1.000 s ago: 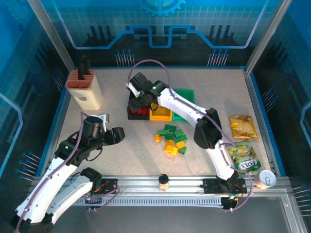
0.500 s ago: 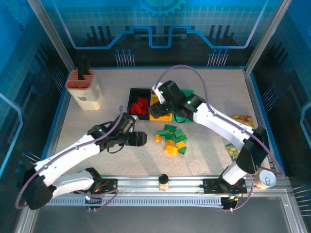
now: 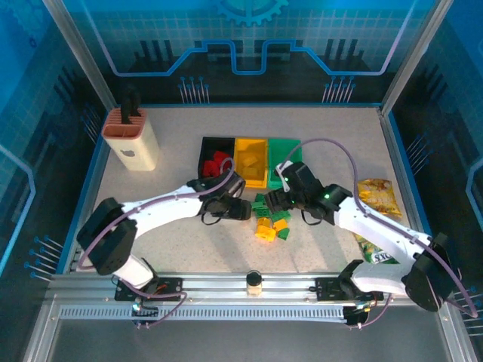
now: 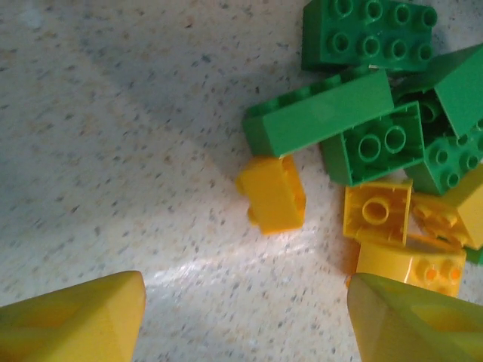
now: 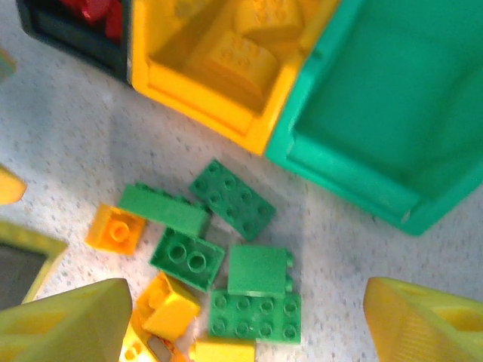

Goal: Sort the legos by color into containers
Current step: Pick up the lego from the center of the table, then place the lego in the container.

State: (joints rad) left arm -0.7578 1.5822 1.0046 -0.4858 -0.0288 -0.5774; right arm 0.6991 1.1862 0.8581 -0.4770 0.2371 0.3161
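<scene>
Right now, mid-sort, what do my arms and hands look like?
The left arm and right arm are built alike: white links with black joints, and a thin purple cable looping along each. The left hand and right hand have black bodies. In the wrist views their fingers are yellow wedges, close in colour to the yellow bricks.

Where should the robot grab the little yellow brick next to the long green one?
Probably from above, pinching the yellow brick across its two long sides: bare table lies either side, while the long green brick crowds its far end.
</scene>
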